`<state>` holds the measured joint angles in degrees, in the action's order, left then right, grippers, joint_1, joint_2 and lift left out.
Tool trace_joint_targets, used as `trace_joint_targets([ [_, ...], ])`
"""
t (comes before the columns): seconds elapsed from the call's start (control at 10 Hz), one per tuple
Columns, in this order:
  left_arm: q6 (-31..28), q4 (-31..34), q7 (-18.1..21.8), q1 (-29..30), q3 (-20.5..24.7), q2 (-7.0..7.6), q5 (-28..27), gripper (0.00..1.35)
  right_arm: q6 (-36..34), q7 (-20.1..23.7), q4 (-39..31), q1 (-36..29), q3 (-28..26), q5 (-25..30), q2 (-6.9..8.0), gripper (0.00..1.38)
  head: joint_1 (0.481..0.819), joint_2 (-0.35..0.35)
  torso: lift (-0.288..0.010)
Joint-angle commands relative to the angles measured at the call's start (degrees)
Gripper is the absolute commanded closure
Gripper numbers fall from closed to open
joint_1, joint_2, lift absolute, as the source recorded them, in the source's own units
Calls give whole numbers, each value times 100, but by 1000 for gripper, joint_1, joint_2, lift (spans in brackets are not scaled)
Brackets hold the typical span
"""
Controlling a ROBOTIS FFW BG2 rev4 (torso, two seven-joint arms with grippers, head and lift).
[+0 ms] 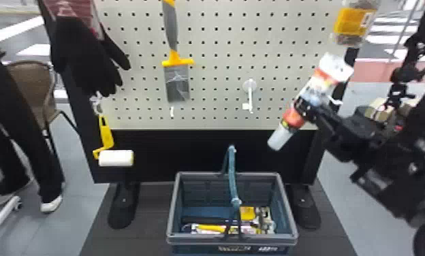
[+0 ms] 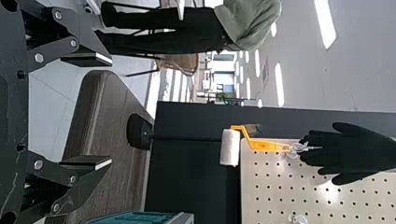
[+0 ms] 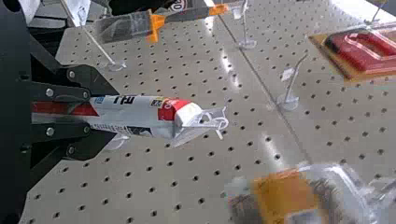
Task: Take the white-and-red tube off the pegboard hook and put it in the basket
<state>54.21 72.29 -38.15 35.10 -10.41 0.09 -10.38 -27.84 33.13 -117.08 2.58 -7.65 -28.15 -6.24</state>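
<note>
In the head view my right gripper (image 1: 305, 108) is shut around the middle of the white-and-red tube (image 1: 319, 83). The tube leans in front of the pegboard's right side, its pale cap low and to the left. From the right wrist view, the tube (image 3: 140, 114) lies between the fingers of the right gripper (image 3: 116, 112), a clear hanger at its far end. Below and to the left of it, the basket (image 1: 286, 211) stands on the dark base. My left gripper (image 2: 110, 110) is open and holds nothing, off the board's left side.
A bare white hook (image 1: 250, 97) juts from the pegboard (image 1: 218, 68). A scraper (image 1: 177, 80), black gloves (image 1: 85, 58) and a paint roller (image 1: 115, 158) hang to the left, a yellow-labelled pack (image 1: 353, 22) at upper right. The basket's handle (image 1: 233, 173) stands up; several items lie inside.
</note>
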Motion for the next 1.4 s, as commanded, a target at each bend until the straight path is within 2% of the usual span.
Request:
trace_joint_targets([
  [0.0, -7, 6, 1, -12, -14, -9, 10, 516, 262, -9, 323, -200, 0, -182, 0, 1041, 549, 0, -100],
  [0.4, -16, -8, 1, -12, -67, -18, 98, 516, 807, -18, 914, -495, 53, -305, 26, 1041, 549, 0, -100],
  [0.6, -16, -8, 1, -12, -67, -18, 106, 516, 1027, -18, 1434, -532, 97, -419, 193, 1041, 549, 0, -100],
  [0.7, -25, -22, 1, -12, -67, -24, 115, 516, 1141, -9, 1631, -520, 202, -445, 210, 1041, 549, 0, -100],
  [1.3, -16, -78, 1, -62, -93, -24, 124, 516, 1369, 62, 2602, -262, 685, -603, 219, 1041, 549, 0, -100],
])
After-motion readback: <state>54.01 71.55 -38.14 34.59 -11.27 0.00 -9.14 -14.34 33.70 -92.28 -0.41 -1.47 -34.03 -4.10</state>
